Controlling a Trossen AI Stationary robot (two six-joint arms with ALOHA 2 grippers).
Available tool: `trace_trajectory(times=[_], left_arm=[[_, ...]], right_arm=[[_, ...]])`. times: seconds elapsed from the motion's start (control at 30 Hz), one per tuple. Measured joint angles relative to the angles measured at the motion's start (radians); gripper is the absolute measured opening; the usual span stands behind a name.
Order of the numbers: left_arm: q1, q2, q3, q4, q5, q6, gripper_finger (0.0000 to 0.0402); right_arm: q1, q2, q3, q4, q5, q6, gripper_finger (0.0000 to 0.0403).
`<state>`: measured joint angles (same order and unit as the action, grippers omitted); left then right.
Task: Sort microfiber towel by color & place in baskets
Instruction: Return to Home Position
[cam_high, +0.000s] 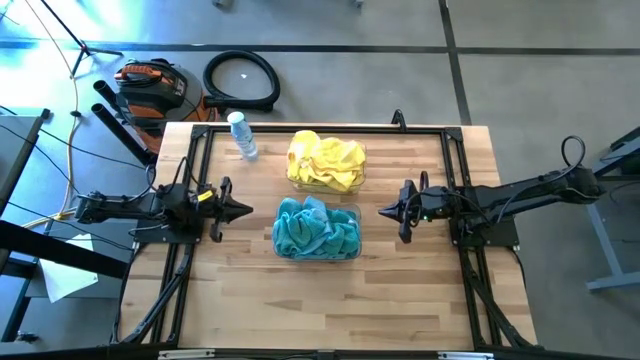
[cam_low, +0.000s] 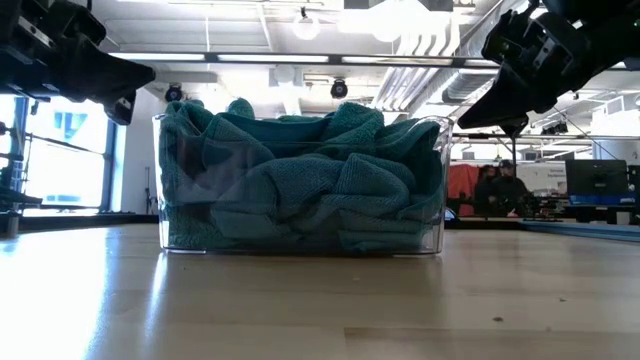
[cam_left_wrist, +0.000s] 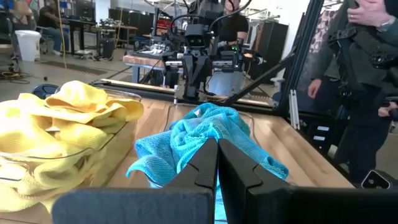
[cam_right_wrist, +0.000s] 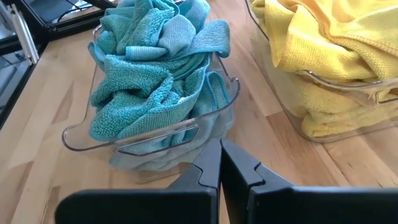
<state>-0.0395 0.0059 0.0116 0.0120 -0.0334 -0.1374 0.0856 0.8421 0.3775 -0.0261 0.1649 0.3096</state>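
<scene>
Microfiber towel: sorted into 2 heaps by color, both in the middle of the worktop (cam_high: 330, 300).
Yellow towels (cam_high: 326, 160): piled in the basket nearer the worktop's back edge, the edge at the top of the high view. The pile rises over the rim.
Teal-blue towels (cam_high: 316, 230): crumpled in the other basket, on the front side of the yellow one. They poke up over the rim too.
Yellow basket (cam_right_wrist: 339, 83): clear plastic, standing flat on the wood.
Teal basket (cam_right_wrist: 158, 134): clear plastic, standing flat, just beside the yellow basket. A thin strip of wood shows between the 2.
Left gripper (cam_high: 248, 210): up in the air on the left-edge side of the teal basket, pointing at it but apart from it. Its 2 fingers (cam_left_wrist: 205, 165) are pressed together with nothing between them.
Right gripper (cam_high: 382, 211): up in the air on the right-edge side of the teal basket, pointing at it but apart from it. Its 2 fingers (cam_right_wrist: 208, 165) are pressed together and hold nothing.
Water bottle (cam_high: 241, 134): upright near the back left corner, apart from the yellow basket.
Person (cam_left_wrist: 367, 81): standing in the room beyond the table.
</scene>
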Motion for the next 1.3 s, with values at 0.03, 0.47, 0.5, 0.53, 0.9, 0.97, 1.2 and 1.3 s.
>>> trace_trajectory(times=[0.03,0.47,0.5,0.53,0.9,0.97,1.2,1.3], left_arm=[[0.0,0.0,0.0,0.0,0.0,0.0,0.0],[0.0,0.0,0.0,0.0,0.0,0.0,0.0],[0.0,0.0,0.0,0.0,0.0,0.0,0.0],[0.0,0.0,0.0,0.0,0.0,0.0,0.0],[0.0,0.0,0.001,0.0,0.0,0.0,0.0],[0.0,0.0,0.001,0.0,0.0,0.0,0.0],[0.0,0.0,0.001,0.0,0.0,0.0,0.0],[0.0,0.0,0.001,0.0,0.0,0.0,0.0]], right_arm=[[0.0,0.0,0.0,0.0,0.0,-0.005,0.0],[-0.001,0.0,0.0,0.0,-0.005,-0.12,0.0],[-0.001,0.0,0.0,0.0,-0.01,-0.13,0.0],[-0.001,0.0,0.001,0.0,-0.013,-0.136,0.0],[-0.117,-0.102,0.001,0.065,-0.109,-0.272,0.0],[-0.143,-0.17,0.001,0.072,-0.123,-0.289,0.0],[-0.153,-0.327,0.001,0.037,-0.113,-0.292,0.0],[-0.151,-0.347,0.001,-0.016,-0.114,-0.288,0.0]])
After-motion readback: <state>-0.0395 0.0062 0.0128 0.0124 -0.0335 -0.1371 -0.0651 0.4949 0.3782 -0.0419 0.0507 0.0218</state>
